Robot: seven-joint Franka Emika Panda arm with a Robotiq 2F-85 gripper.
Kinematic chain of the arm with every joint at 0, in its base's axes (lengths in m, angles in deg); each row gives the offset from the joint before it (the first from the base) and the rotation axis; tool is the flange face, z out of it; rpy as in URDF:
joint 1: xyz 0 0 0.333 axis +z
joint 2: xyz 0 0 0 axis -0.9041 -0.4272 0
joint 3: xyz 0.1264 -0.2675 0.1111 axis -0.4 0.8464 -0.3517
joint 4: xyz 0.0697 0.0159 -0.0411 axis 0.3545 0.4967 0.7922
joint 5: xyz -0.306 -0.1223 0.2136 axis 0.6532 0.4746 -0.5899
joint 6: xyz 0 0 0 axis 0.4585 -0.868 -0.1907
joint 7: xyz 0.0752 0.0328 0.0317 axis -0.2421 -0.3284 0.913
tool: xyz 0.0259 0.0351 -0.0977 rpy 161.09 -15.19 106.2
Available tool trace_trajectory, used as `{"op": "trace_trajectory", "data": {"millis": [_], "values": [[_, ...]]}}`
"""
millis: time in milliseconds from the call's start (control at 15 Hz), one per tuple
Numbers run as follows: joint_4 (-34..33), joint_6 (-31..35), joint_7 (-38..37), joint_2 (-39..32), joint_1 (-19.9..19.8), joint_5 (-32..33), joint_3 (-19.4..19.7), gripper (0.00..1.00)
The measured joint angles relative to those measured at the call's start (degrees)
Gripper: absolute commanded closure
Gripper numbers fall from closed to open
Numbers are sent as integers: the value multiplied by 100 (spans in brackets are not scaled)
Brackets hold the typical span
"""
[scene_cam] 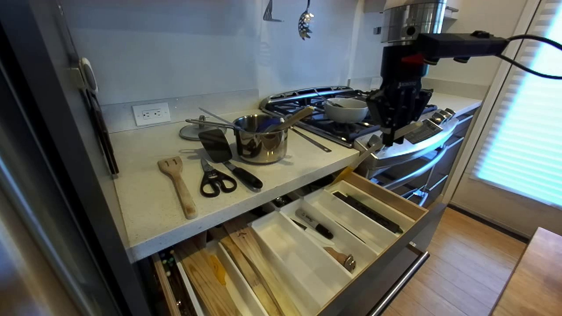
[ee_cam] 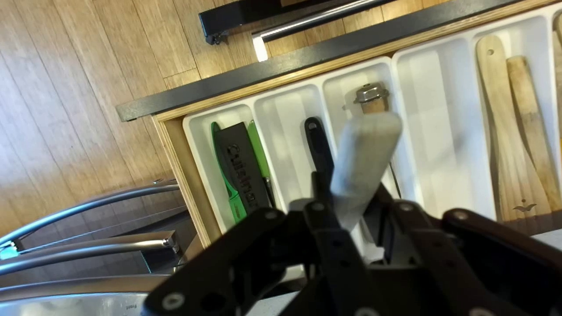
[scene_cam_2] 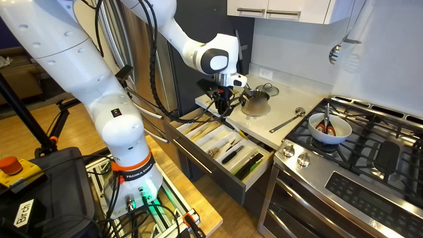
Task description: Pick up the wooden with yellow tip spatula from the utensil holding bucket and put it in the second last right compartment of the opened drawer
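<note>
The spatula, with a light wooden handle and a yellow tip point(scene_cam: 343, 174), is held tilted above the right part of the opened drawer point(scene_cam: 384, 194). My gripper point(scene_cam: 392, 138) is shut on its handle. In an exterior view the yellow tip point(scene_cam_2: 243, 134) points down toward the back of the drawer by the counter edge. In the wrist view the blurred handle point(ee_cam: 366, 153) sticks out from between the fingers point(ee_cam: 349, 193), and the tip is hidden. The steel pot point(scene_cam: 262, 147) holds other utensils and stands on the counter. The drawer's white compartments point(ee_cam: 443, 123) show in the wrist view.
A slotted wooden spatula point(scene_cam: 178, 180), scissors point(scene_cam: 214, 181) and a black turner point(scene_cam: 217, 147) lie on the counter point(scene_cam: 145, 197). The drawer holds wooden tools point(ee_cam: 505, 131), a black-handled tool point(ee_cam: 319, 145) and green knives point(ee_cam: 237, 206). A white bowl point(scene_cam_2: 340, 130) sits on the stove.
</note>
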Motion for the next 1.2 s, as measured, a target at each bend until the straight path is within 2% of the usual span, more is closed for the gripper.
{"op": "trace_trajectory", "data": {"millis": [67,400,467,867,1200], "values": [[54,61,-18,0,0,0,-1,77],[125,140,-48,0,0,0,-1,77],[125,140,-48,0,0,0,-1,94],[171,254,-49,-18,3,-6,-1,94],[509,1049,-14,-241,47,36,-29,94]]}}
